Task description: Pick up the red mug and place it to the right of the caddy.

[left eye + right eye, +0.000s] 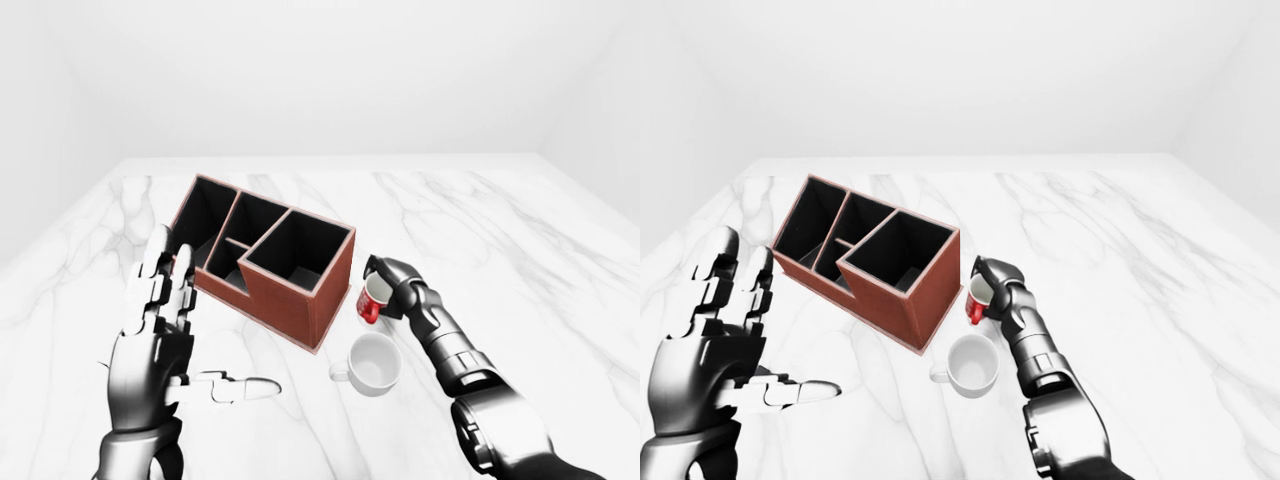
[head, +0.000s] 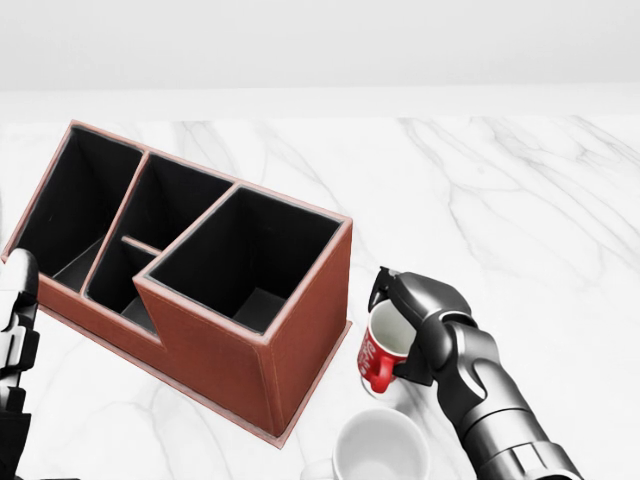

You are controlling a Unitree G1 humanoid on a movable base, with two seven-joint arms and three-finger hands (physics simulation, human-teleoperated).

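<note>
The red mug [image 2: 381, 351] has a white inside and sits tilted in my right hand [image 2: 410, 320], just right of the caddy's near corner. My right fingers [image 2: 400, 292] close round its rim and side; whether it touches the table I cannot tell. The caddy [image 2: 205, 340] is a red-brown box with several black compartments, lying left of centre on the white marble table [image 2: 520, 200]. My left hand [image 1: 160, 330] is open and empty, raised at the left of the caddy, fingers spread upward and thumb pointing right.
A white mug [image 2: 382, 450] stands on the table just below the red mug, close to my right forearm [image 2: 500, 410]. White walls [image 1: 320, 70] rise beyond the table's far edge.
</note>
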